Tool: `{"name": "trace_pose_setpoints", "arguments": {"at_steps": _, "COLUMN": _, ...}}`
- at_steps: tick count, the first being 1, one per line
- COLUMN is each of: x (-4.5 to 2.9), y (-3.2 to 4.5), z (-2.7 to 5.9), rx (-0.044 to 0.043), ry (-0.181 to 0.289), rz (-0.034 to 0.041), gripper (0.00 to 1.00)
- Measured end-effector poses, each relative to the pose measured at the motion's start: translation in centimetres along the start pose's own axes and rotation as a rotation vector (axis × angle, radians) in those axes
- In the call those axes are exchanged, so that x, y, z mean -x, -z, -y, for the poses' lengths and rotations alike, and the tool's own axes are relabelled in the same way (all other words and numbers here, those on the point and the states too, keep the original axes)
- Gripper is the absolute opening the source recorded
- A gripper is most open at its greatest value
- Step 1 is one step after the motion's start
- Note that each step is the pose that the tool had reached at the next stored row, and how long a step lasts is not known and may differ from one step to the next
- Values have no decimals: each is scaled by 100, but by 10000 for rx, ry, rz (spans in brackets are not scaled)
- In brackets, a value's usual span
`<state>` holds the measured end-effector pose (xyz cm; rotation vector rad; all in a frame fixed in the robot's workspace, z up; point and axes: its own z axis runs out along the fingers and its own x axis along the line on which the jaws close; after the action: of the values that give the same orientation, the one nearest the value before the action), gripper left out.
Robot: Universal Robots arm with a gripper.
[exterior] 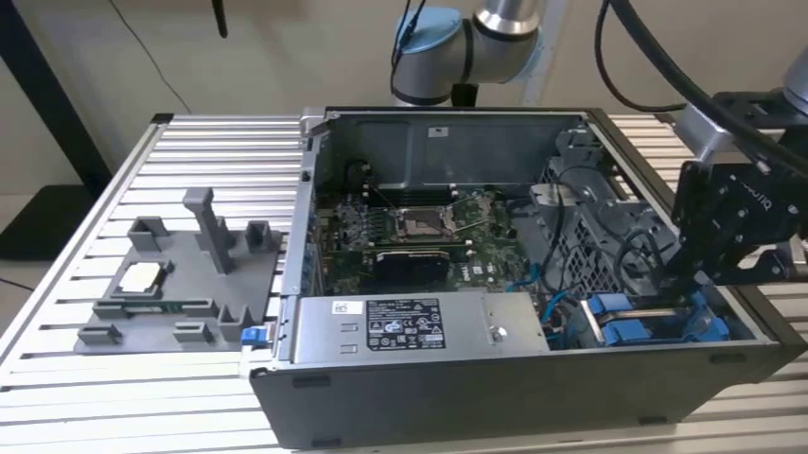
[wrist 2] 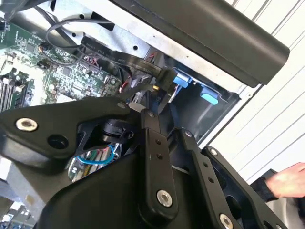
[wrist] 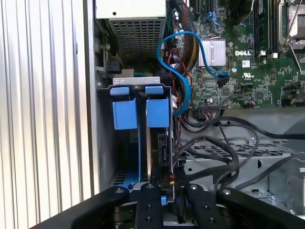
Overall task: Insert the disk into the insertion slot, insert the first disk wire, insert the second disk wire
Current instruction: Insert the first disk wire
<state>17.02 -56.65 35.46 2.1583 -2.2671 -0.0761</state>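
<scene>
Down in the corner drive bay of the open computer case, the gripper hangs with its tips among the blue plastic parts. In both wrist views the jaws stand narrow, drawn close together around a small dark plug. In the second wrist view a flat black wire runs across the case to end right at the gripper. How firmly the plug is pinched cannot be made out.

The disk sits straight ahead of the gripper, standing on edge in its slot in the bright blue carrier. Its near edge lies just past the fingertips and meets the plug; whether the plug is fully seated I cannot tell. In the exterior view the disk lies below and to the left of the gripper.

Beyond the disk, farther from the gripper, a blue cable loops toward the motherboard. The grey power-supply box lies well off to the gripper's side. A person's hand shows outside the case wall.
</scene>
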Motion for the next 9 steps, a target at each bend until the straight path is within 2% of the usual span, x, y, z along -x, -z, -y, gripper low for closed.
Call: {"name": "trace_pose_setpoints", "arguments": {"at_steps": 9, "x": 5, "y": 204, "z": -9, "rx": 0, "ry": 0, "rz": 1, "gripper": 26}}
